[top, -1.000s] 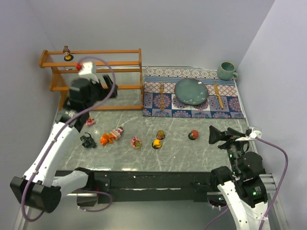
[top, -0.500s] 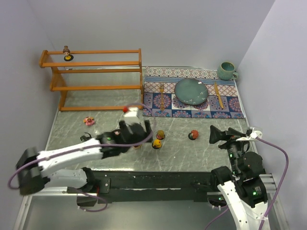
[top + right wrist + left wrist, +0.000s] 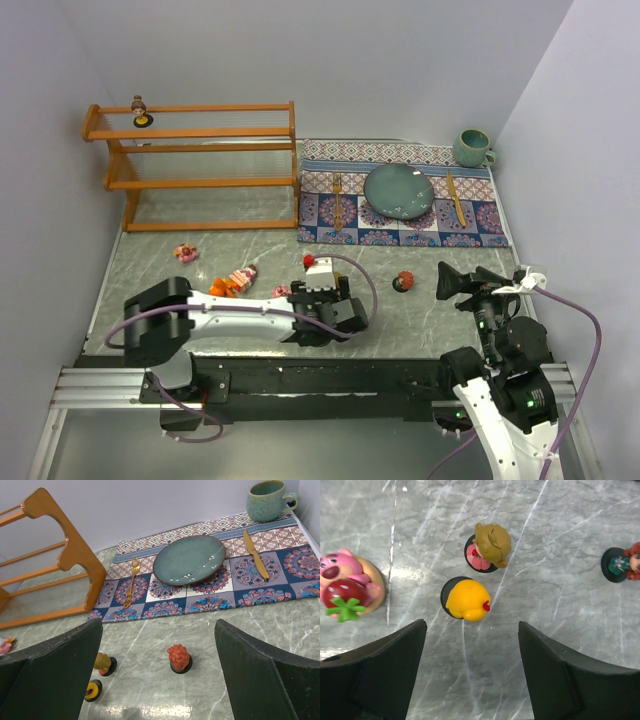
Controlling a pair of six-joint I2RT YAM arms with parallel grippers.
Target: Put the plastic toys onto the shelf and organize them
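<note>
**Inspector:** Plastic toys (image 3: 240, 277): where do they stand against the shelf (image 3: 190, 165)?

**Assistant:** One small doll (image 3: 140, 110) is on the shelf's top tier, at its left end. The rest are on the table (image 3: 410, 325) in front of the shelf, in a loose row running past its right end. Among them are a pink bear (image 3: 345, 587), a yellow toy (image 3: 466, 599), a brown-haired doll (image 3: 490, 542) and a red-haired doll (image 3: 625, 565).

**Inspector:** Surroundings?

**Assistant:** Right of the shelf lies a patterned placemat (image 3: 480, 220) with fork (image 3: 337, 200), plate (image 3: 398, 190) and knife (image 3: 455, 200), and a teal mug (image 3: 472, 148) stands by its far corner. All are well apart from the row.

**Inspector:** Pincers?

**Assistant:** The left gripper (image 3: 471, 630) hangs over the row with its jaws apart, holding nothing. The yellow toy sits just ahead of the gap, untouched. The right gripper (image 3: 157, 630) is further right of the shelf, spread wide and empty.
</note>
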